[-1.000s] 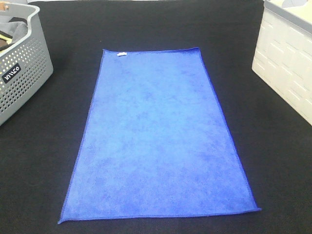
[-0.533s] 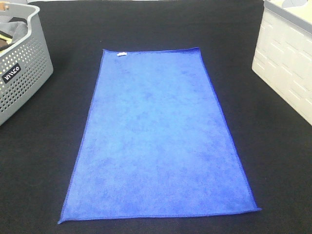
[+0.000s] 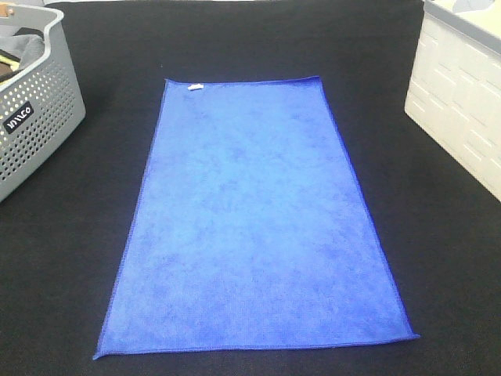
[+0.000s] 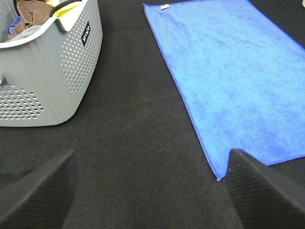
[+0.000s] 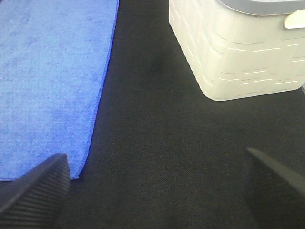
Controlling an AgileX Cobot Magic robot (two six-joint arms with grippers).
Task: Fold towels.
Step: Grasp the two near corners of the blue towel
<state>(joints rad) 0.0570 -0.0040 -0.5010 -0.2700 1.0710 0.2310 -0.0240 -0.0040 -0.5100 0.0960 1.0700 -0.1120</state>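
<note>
Left pincer (image 4: 152, 183) stands wide apart and empty; right pincer (image 5: 155, 183) likewise.

Risks, in my judgement:
- **Left:** a low approach could shove the towel's near corner and ruck the edge rather than pinch it. A wide swing could clip the grey basket (image 3: 43, 110) at the table's far left corner.
- **Middle:** the towel (image 3: 254, 227) lies flat and unfolded in the middle of the table (image 3: 70, 266), white tag (image 3: 195, 86) toward the far edge. Uneven lifts from my two sides would skew the fold.
- **Right:** the white bin (image 3: 458, 102) by the right edge could be clipped.

Pose: my left pincer hovers over bare table just outside the towel's near left corner, my right just outside its near right corner. Neither appears to touch cloth.
</note>
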